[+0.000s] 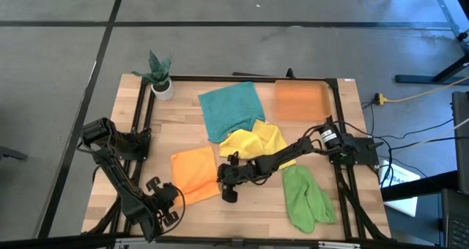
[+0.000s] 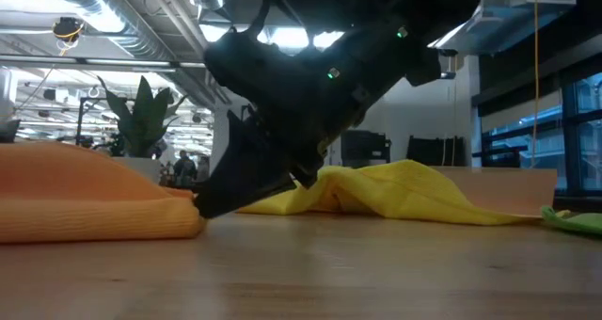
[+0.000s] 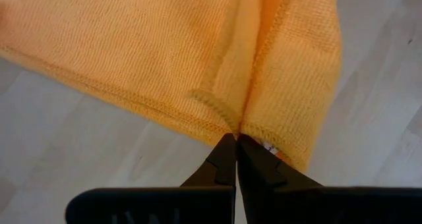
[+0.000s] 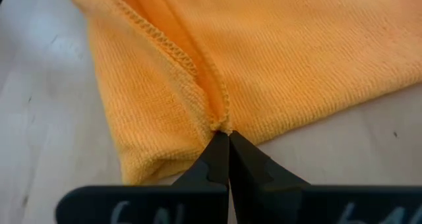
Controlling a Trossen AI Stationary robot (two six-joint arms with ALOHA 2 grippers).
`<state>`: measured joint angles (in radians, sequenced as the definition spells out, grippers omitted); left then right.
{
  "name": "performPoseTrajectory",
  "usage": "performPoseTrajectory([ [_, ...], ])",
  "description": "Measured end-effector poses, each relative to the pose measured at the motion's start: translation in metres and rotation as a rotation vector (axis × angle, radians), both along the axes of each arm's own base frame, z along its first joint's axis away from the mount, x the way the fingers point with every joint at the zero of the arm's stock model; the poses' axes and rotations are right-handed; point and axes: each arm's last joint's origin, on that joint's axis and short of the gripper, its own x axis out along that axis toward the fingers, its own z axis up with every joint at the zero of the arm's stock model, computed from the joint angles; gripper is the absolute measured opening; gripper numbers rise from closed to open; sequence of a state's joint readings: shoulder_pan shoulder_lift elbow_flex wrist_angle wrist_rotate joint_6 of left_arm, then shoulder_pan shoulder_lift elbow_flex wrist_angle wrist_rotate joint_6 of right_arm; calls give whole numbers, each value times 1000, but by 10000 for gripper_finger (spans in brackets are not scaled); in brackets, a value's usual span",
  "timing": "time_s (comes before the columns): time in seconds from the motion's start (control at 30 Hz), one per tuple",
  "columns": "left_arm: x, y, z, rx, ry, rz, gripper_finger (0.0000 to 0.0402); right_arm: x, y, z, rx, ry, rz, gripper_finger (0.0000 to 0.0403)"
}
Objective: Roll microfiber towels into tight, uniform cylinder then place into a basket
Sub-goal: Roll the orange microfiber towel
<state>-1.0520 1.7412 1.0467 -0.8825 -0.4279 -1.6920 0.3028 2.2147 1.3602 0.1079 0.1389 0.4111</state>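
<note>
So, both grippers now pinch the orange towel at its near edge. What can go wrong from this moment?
1. The left gripper and right gripper each hold only a thin bit of the orange towel hem, so an edge may slip out and the roll would probably start uneven.
2. The right arm reaches over the yellow towel; it might drag it.
3. The towel is already folded double in the wrist views, so the layers could shift apart.
</note>
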Motion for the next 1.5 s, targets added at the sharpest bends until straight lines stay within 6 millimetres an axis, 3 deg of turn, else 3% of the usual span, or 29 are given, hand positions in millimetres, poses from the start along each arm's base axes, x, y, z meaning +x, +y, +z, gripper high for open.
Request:
performPoseTrajectory([
  [0.8,3,2,0,14,39,-57,1,-1,0,-1,-2,7,2,0],
  [1.2,8,6,0,11,64,-50,70,-1,0,-1,-4,11,1,0],
  [1.5,1,14,1,5,241,-9,71,-1,0,-1,-4,11,1,0],
])
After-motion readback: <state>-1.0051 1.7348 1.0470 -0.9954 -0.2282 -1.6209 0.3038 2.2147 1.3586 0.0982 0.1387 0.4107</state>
